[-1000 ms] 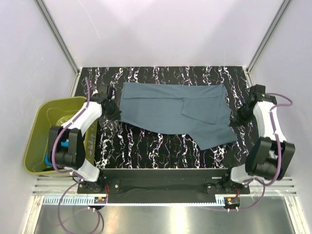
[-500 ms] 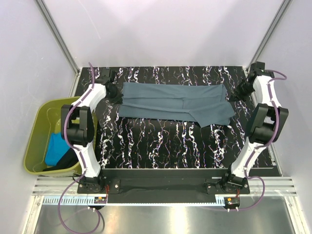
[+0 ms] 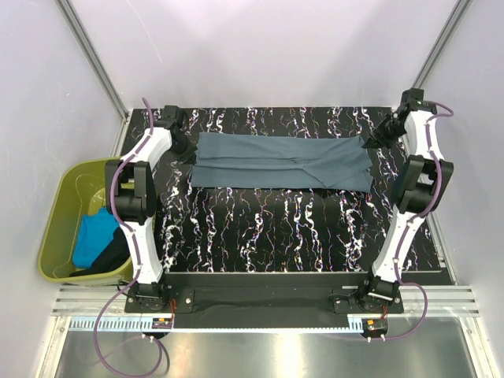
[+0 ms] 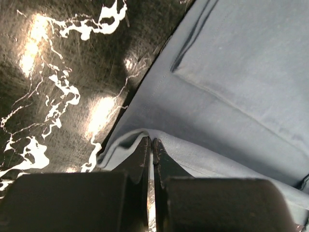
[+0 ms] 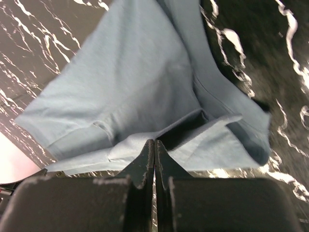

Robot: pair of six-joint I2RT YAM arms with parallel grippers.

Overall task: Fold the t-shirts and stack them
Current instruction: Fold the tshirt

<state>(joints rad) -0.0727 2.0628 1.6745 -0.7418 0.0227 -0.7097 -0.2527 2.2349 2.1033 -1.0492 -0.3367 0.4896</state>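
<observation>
Pinching grey-blue shirt (image 3: 279, 161) at both ends. Clenched on a cloth fold at its 9 o'clock edge with left gripper (image 4: 150, 141), clenched on the hem at its 3 o'clock edge with right gripper (image 5: 154, 142). Spread flat as a long folded band across the 12 o'clock half of black marbled table (image 3: 260, 228). At table's 9 o'clock, outside it, in olive tub (image 3: 55, 213): turquoise shirt (image 3: 93, 236), black shirt (image 3: 110, 256) touching at its 5 o'clock.
</observation>
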